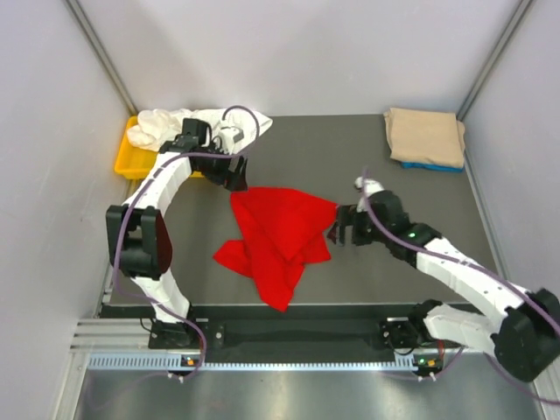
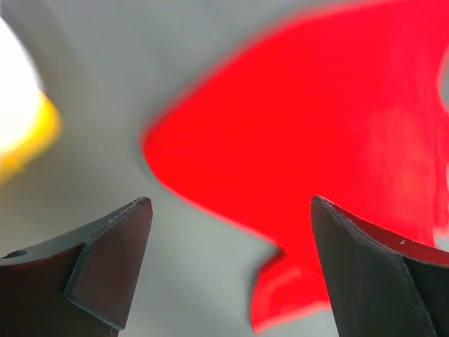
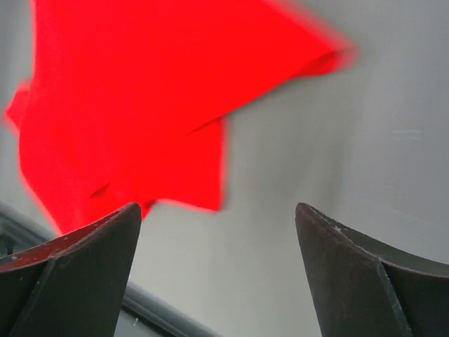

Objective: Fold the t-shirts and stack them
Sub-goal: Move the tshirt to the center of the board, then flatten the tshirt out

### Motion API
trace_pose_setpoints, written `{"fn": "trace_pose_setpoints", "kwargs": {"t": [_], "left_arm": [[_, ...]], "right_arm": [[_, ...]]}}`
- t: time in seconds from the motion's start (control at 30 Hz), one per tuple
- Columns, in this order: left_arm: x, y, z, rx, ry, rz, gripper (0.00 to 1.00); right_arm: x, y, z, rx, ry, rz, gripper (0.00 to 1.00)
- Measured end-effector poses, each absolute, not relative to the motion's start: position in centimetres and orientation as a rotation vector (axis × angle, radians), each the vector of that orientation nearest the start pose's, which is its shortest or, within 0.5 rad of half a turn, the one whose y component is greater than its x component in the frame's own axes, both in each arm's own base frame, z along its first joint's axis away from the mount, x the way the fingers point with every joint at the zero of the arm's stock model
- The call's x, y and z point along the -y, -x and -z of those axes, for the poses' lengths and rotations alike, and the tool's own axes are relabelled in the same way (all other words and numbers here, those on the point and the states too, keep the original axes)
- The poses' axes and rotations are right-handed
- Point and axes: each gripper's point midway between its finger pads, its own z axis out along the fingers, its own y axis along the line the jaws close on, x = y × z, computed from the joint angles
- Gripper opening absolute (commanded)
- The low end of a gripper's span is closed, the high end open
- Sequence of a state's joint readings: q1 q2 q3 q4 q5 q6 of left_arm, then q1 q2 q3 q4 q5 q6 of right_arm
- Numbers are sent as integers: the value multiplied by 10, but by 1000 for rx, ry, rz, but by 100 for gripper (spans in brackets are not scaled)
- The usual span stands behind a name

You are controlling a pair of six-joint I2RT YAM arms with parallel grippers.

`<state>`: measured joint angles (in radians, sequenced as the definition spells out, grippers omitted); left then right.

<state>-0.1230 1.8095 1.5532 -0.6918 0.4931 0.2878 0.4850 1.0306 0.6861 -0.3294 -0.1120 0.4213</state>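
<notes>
My left gripper [image 1: 237, 180] and right gripper [image 1: 338, 229] are wide open and hold nothing, the crumpled red t-shirt [image 1: 280, 234] lies on the worktop [image 1: 337, 149] right between them, so I think I should pinch one edge each and pull it flat.

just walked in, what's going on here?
Two arms flank a crumpled red t-shirt mid-table. The left tool is open at its far corner, the right tool open at its right corner; neither grips cloth. A white t-shirt lies partly over the yellow tray; a folded tan t-shirt sits on a blue one far right.
</notes>
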Motion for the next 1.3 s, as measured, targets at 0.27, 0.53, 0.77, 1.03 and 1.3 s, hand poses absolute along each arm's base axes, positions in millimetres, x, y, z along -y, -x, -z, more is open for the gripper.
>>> {"fn": "trace_pose_setpoints", "kwargs": {"t": [0.27, 0.53, 0.77, 1.03, 1.3], "left_arm": [[85, -292, -133, -2369, -878, 455, 91], [83, -219, -47, -2508, -1144, 434, 99], [93, -231, -15, -2445, -1294, 259, 37], [92, -234, -31, -2473, -1221, 302, 0], [35, -278, -301, -1996, -770, -72, 0]], "right_arm": [[-296, -152, -81, -2392, 675, -656, 89], [-324, -130, -27, -2496, 683, -498, 73], [-345, -134, -24, -2495, 568, -540, 0], [-326, -148, -81, -2387, 432, -650, 0], [-298, -169, -307, -1931, 328, -849, 0]]}}
